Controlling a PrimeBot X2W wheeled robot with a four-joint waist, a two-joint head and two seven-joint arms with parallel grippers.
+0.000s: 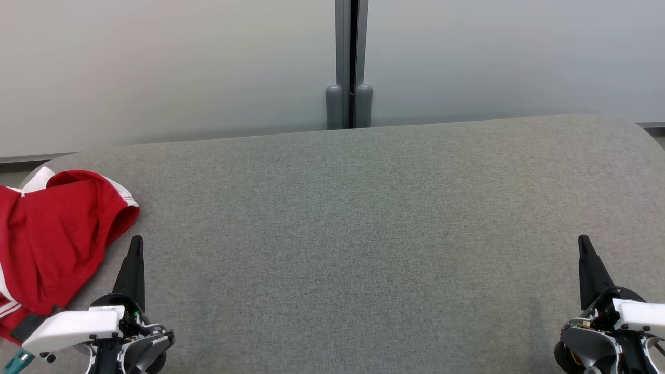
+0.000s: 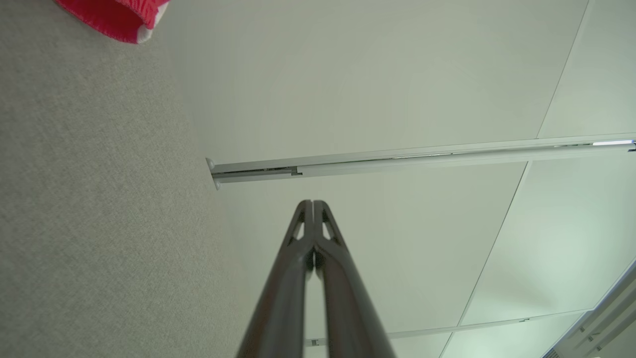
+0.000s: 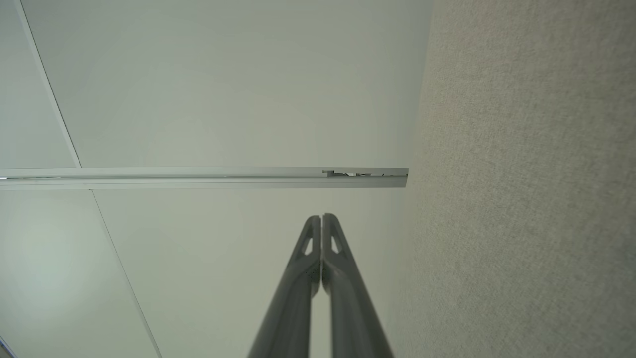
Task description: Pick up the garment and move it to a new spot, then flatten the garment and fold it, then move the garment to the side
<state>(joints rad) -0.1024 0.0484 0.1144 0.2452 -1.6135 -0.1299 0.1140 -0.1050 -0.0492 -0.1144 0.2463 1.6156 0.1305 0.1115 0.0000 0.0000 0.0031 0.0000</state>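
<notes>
Garment [image 1: 49, 234]: red with white trim, bunched up at the left end of the table [image 1: 363, 223]. Left gripper [image 1: 136, 243]: fingers pressed together, holding nothing, over the table's near-left area just beside the garment. Right gripper [image 1: 583, 241]: fingers also together, empty, over the table's near-right corner, well apart from the garment. Both point at the table's far edge.

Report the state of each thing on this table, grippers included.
garment: crumpled, not yet folded, lying loose at the left end of the table.
left gripper: shut, empty, beside the garment.
right gripper: shut, empty.
</notes>
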